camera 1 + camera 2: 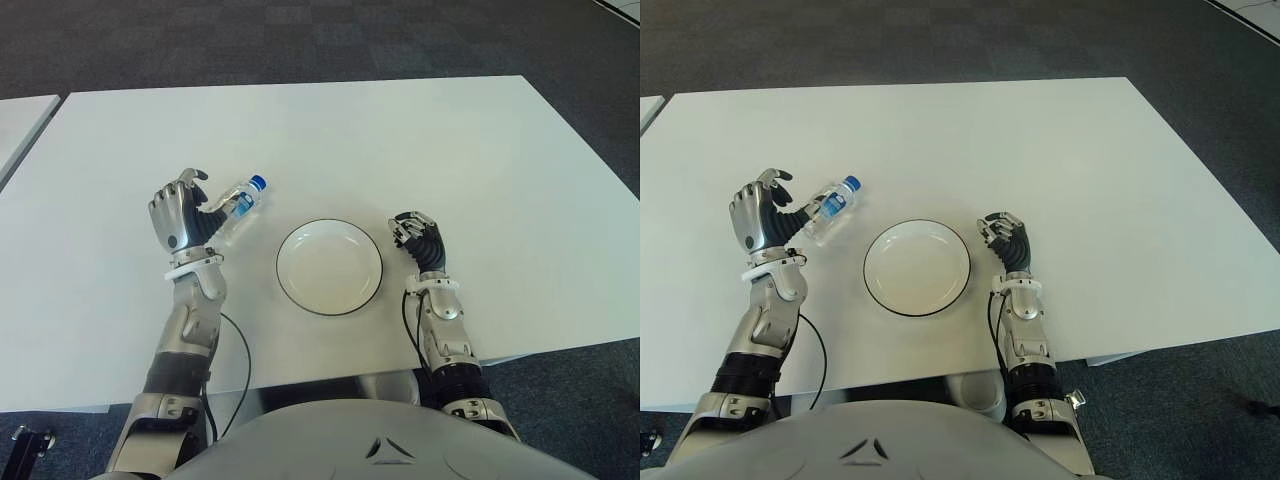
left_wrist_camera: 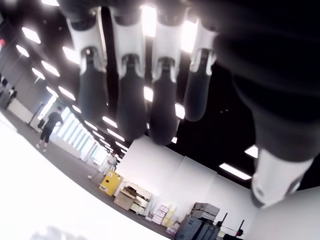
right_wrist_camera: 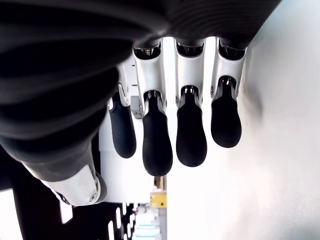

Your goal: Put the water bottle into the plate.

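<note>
A small clear water bottle [image 1: 238, 205] with a blue cap lies on its side on the white table [image 1: 400, 140], cap pointing toward the far right. My left hand [image 1: 182, 212] is raised just left of the bottle, thumb close to its side. In the left wrist view its fingers [image 2: 131, 95] hang spread with nothing between them. The white plate [image 1: 329, 266] with a dark rim sits to the right of the bottle, holding nothing. My right hand [image 1: 417, 237] shows just right of the plate, its fingers [image 3: 157, 135] relaxed and holding nothing.
A black cable [image 1: 240, 350] loops by my left forearm near the table's front edge. Another white table [image 1: 20, 115] shows at the far left, and dark carpet [image 1: 300, 40] lies beyond the table.
</note>
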Robot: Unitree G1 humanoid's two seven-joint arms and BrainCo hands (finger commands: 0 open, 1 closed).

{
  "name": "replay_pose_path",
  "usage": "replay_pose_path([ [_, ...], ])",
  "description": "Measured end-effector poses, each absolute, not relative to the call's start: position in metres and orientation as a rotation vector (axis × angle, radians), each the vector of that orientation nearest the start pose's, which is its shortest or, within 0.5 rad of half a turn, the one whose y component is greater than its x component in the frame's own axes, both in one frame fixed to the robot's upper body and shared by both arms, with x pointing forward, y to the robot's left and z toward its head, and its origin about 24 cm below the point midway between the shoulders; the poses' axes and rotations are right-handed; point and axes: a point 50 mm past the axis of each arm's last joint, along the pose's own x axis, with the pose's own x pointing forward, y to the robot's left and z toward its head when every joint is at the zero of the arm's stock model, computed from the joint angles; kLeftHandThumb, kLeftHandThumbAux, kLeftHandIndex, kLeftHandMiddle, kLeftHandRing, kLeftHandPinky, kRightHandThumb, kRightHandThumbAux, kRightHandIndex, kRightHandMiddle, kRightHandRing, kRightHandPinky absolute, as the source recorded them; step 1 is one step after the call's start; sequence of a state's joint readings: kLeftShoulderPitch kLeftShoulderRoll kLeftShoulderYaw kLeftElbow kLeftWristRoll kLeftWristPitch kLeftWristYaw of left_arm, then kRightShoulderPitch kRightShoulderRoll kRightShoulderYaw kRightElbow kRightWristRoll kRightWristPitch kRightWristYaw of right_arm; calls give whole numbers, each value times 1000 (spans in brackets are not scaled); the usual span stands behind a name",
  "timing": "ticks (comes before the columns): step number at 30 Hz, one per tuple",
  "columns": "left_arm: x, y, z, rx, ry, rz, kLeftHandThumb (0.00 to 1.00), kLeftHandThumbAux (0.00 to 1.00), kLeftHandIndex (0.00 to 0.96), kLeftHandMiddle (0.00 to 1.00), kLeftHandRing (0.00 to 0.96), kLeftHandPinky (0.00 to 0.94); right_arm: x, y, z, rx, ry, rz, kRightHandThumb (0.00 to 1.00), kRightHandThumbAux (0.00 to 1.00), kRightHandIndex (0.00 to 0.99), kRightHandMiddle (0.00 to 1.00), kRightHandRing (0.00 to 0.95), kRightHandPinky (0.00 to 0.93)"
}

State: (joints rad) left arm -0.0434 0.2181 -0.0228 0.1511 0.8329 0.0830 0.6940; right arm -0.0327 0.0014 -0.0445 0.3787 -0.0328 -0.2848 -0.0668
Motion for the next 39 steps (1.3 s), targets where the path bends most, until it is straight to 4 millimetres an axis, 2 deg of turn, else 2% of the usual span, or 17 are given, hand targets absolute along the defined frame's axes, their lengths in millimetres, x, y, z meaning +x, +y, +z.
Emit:
replay_pose_path([
  [1,252,213,49,1082,-197,611,759,696,407,423,415,409,248,-159,-11,-30,63,-92,709,727,438,688,671,669],
  [2,254,214,51,1091,-193,610,668,677,273,326,314,314,248,-159,-11,-30,63,-93,709,727,438,687,671,668],
  [3,255,215,52,1102,-191,603,607,666,186,263,249,252,248,-159,-11,-30,64,-95,709,727,438,687,671,668],
  [5,258,218,52,1125,-187,582,566,625,95,166,145,129,248,-159,-11,-31,65,-97,709,727,438,687,671,669],
  [7,261,220,52,1148,-183,560,550,595,48,111,86,66,248,-159,-11,-32,65,-99,709,727,438,686,671,670],
  [9,264,222,52,1168,-179,547,557,520,19,45,35,26,248,-159,-11,-32,65,-101,709,727,438,687,671,669],
  [10,265,223,52,1175,-177,544,559,510,15,36,28,21,248,-159,-11,-32,65,-102,709,727,438,687,671,669],
  [12,268,225,50,1194,-171,534,546,373,6,14,11,8,248,-160,-11,-33,65,-104,709,727,438,685,669,665],
  [15,274,227,46,1234,-149,521,531,268,1,4,3,2,248,-159,-11,-35,66,-109,709,727,438,684,669,663],
  [21,286,225,38,1307,-128,512,513,150,0,0,0,0,248,-159,-11,-37,66,-109,709,727,438,684,668,665],
  [32,295,218,22,1406,-98,404,484,101,0,0,0,0,248,-159,-11,-41,65,-112,710,727,438,677,663,665],
  [39,294,217,-10,1470,-15,239,450,99,0,0,0,0,249,-158,-11,-51,70,-123,710,727,438,676,664,659],
])
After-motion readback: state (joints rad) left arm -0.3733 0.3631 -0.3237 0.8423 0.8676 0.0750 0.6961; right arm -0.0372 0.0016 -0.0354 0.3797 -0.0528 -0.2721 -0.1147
